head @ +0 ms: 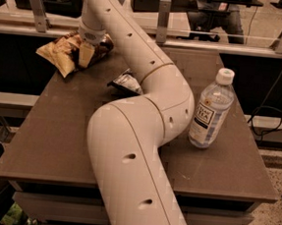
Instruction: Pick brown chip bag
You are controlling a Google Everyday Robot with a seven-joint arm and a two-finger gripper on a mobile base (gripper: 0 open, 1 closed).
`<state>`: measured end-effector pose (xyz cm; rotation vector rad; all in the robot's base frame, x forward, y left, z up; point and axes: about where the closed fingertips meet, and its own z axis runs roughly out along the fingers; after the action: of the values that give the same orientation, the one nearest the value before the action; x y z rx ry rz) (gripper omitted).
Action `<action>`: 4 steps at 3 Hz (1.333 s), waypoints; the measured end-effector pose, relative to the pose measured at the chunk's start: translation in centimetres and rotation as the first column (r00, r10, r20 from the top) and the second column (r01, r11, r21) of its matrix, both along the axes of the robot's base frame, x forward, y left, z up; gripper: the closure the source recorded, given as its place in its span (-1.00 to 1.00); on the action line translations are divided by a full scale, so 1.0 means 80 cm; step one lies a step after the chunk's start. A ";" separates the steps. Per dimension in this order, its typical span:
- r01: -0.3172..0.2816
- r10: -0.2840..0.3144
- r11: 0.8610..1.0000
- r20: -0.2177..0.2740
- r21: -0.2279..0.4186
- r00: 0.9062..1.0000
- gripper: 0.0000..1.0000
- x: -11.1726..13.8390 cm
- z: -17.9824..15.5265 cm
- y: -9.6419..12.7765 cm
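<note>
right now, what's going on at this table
The robot's arm stretches across the table to its far left corner, where the gripper is down on the brown chip bag. The bag does not look lifted yet. A bottle stands on the right, and a small dark packet lies beside the arm.
</note>
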<state>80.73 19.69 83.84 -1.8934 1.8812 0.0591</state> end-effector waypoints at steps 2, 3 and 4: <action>0.000 0.000 1.000 0.000 0.000 1.000 1.00 0.000 0.001 0.000; 0.000 0.000 1.000 0.000 0.000 1.000 1.00 0.000 0.002 0.000; 0.000 0.000 1.000 0.000 0.000 1.000 1.00 0.000 0.003 0.000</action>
<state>80.71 19.68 84.05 -1.8930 1.8814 0.0586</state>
